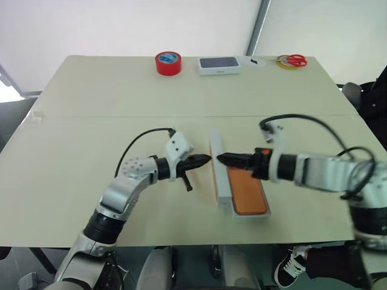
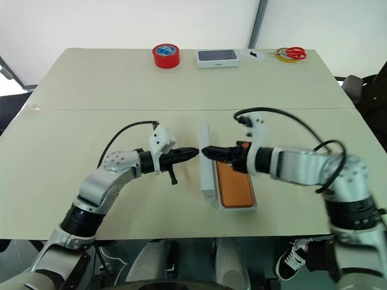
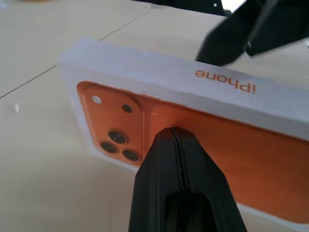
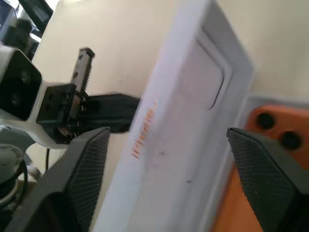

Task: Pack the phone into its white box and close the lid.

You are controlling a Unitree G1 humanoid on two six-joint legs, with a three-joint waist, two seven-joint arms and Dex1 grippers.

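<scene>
While L gripper (image 1: 205,160) is closed, R gripper (image 1: 221,159) gapes beside 1 upright lid (image 1: 219,175).

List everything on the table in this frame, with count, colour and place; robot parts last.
lid: 1, white, on edge mid-table, between the grippers
phone: 1, orange, flat in the box right of the lid
box: 1, white, under the phone, rim showing
tape roll: 1, red, far edge
dark-topped box: 1, white, far edge, right of the tape
scissors: 1, red handles, far right corner
table: 1, beige
left gripper: 1, black, shut, at the lid's left face
right gripper: 1, black, open, straddling the lid
</scene>
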